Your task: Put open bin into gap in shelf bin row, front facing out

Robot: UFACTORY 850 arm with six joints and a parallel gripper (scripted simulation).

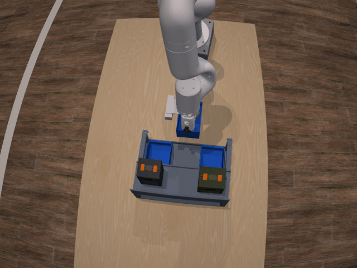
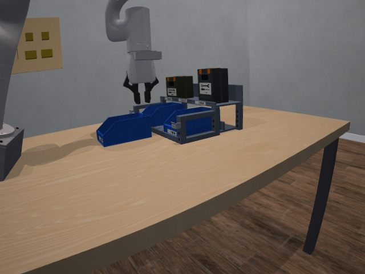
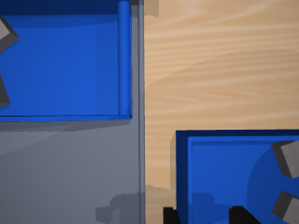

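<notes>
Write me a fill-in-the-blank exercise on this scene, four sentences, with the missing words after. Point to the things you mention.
The loose bin [image 2: 126, 129] [image 3: 220, 177] is coloured ____.
The tool [image 1: 186, 131] [image 2: 142, 99] [image 3: 206, 216] has ____ held in its fingers.
The gap [image 1: 186, 156] [image 2: 159, 128] [image 3: 65, 177] lies ____ the two shelf bins [image 1: 159, 151] [image 1: 212, 157] [image 2: 194, 124] [image 2: 167, 110] [image 3: 61, 70].
A black box [image 1: 149, 174] [image 2: 220, 85] and a dark ____ box [image 1: 211, 186] [image 2: 187, 87] stand on the shelf [image 1: 180, 180] [image 2: 215, 124] [image 3: 141, 140].

Missing words: blue; nothing; between; green.

Pale grey walls [image 2: 294, 59] rise above dark wooden floorboards [image 1: 311, 129] [image 2: 235, 221].
</notes>
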